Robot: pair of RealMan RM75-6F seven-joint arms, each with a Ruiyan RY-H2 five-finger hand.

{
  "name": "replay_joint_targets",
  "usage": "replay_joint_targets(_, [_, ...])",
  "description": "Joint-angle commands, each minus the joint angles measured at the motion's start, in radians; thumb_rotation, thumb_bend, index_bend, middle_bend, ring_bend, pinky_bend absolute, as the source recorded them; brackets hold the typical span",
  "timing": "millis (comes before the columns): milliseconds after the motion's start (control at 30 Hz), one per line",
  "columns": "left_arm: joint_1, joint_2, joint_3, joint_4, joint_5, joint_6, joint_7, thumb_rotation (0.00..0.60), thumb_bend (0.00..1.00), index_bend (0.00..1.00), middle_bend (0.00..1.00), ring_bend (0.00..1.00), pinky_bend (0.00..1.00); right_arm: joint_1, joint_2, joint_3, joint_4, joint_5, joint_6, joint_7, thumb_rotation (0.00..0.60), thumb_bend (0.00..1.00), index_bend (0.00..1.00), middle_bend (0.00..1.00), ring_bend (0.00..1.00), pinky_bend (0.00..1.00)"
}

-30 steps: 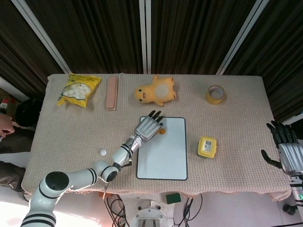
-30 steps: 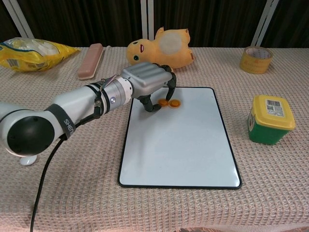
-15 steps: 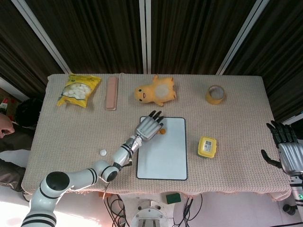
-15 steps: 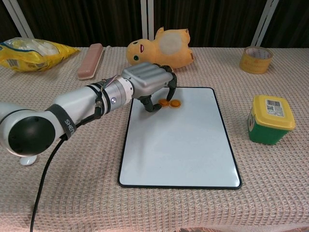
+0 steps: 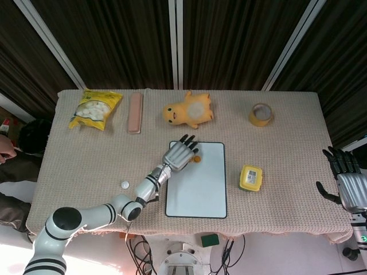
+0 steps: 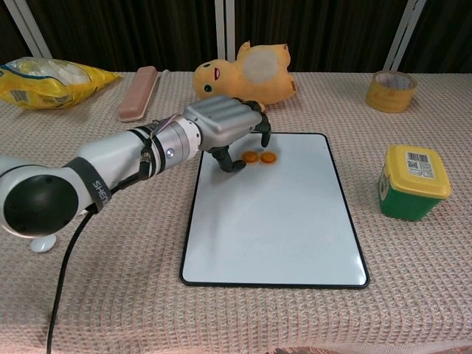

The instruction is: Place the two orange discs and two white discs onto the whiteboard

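Observation:
Two orange discs [image 6: 251, 156] [image 6: 267, 156] lie side by side at the far left corner of the whiteboard [image 6: 273, 221], and show as one orange spot [image 5: 196, 160] in the head view. My left hand [image 6: 221, 125] hovers just left of them over the board's corner [image 5: 179, 153]. Its fingers arch downward and hold nothing, and its thumb is near the left disc. One white disc [image 5: 125, 184] lies on the mat left of the board, partly behind my forearm [image 6: 42, 245]. A second white disc shows in the head view. My right hand [image 5: 344, 175] hangs off the table's right edge with its fingers spread.
A yellow plush duck [image 6: 243, 74] lies just beyond the board. A green jar with a yellow lid [image 6: 413, 182] stands to the board's right and a tape roll [image 6: 391, 91] is at the far right. A pink bar [image 6: 138, 92] and a snack bag [image 6: 44, 74] lie far left.
My left hand's fingers have lifted and drawn back slightly from the orange discs, so both now show fully. The right hand has not moved.

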Motion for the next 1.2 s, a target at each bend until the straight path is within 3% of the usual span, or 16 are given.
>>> replay_joint_targets(33, [0.003, 0.012, 0.001, -0.015, -0.006, -0.002, 0.010, 0.600, 0.31, 0.30, 0.16, 0.01, 0.11, 0.000, 0.000, 0.000, -0.001, 0.000, 0.000, 0.000, 0.600, 0.33, 0.00, 0.00, 0.00, 0.00])
replay_joint_targets(433, [0.041, 0.089, 0.011, -0.135, -0.026, 0.048, 0.075, 0.600, 0.29, 0.29, 0.16, 0.01, 0.11, 0.001, 0.002, 0.000, -0.008, -0.006, 0.005, -0.003, 0.600, 0.33, 0.00, 0.00, 0.00, 0.00])
replay_joint_targets(567, [0.088, 0.158, 0.029, -0.242, -0.028, 0.113, 0.122, 0.600, 0.26, 0.29, 0.16, 0.01, 0.11, 0.000, 0.002, 0.001, -0.009, -0.009, 0.009, -0.001, 0.600, 0.33, 0.00, 0.00, 0.00, 0.00])
replay_joint_targets(700, [0.171, 0.286, 0.058, -0.429, -0.032, 0.201, 0.144, 0.600, 0.24, 0.29, 0.16, 0.01, 0.11, 0.002, 0.003, 0.002, -0.010, -0.013, 0.012, 0.002, 0.600, 0.33, 0.00, 0.00, 0.00, 0.00])
replay_joint_targets(833, [0.263, 0.438, 0.117, -0.621, -0.033, 0.274, 0.157, 0.600, 0.24, 0.29, 0.16, 0.01, 0.11, 0.004, 0.004, 0.002, -0.015, -0.023, 0.019, 0.004, 0.600, 0.33, 0.00, 0.00, 0.00, 0.00])
replay_joint_targets(933, [0.359, 0.568, 0.203, -0.757, -0.006, 0.332, 0.115, 0.600, 0.24, 0.29, 0.16, 0.02, 0.11, 0.002, 0.007, -0.001, -0.012, -0.033, 0.029, 0.010, 0.600, 0.33, 0.00, 0.00, 0.00, 0.00])
replay_joint_targets(1033, [0.434, 0.638, 0.271, -0.789, 0.055, 0.382, 0.030, 0.600, 0.24, 0.29, 0.16, 0.02, 0.11, 0.004, 0.005, -0.001, -0.007, -0.031, 0.024, 0.013, 0.600, 0.33, 0.00, 0.00, 0.00, 0.00])
replay_joint_targets(1200, [0.520, 0.656, 0.328, -0.732, 0.158, 0.462, -0.078, 0.599, 0.24, 0.31, 0.17, 0.02, 0.11, 0.006, 0.001, -0.004, -0.009, -0.039, 0.026, 0.017, 0.600, 0.33, 0.00, 0.00, 0.00, 0.00])
